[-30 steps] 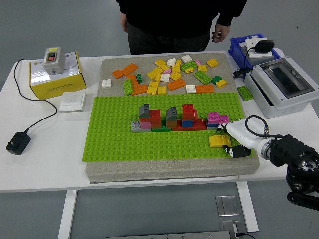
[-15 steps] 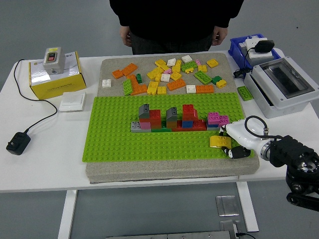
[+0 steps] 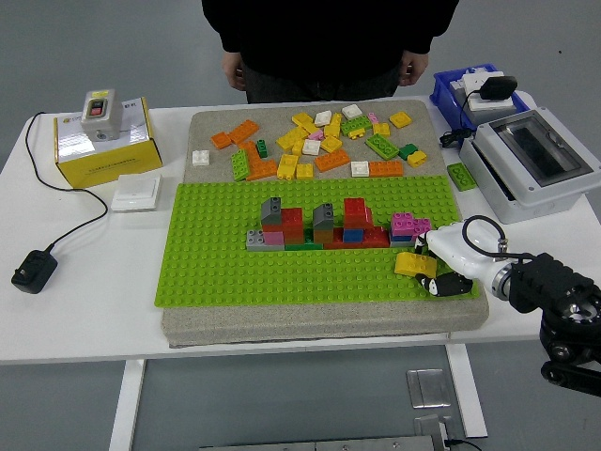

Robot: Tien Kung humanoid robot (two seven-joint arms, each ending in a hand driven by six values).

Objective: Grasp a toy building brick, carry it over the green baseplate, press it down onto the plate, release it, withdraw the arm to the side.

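On the green baseplate [image 3: 235, 268], the right hand [image 3: 441, 263] seemingly pinches a yellow brick [image 3: 410, 264]; no legible writing.

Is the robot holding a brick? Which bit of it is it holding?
Yes. The right hand holds a yellow brick by its right end, low over the right edge of the green baseplate. The left hand is not in view.

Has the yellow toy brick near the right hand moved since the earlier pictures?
Barely: the yellow brick stays at the green baseplate's right edge, below the pink brick.
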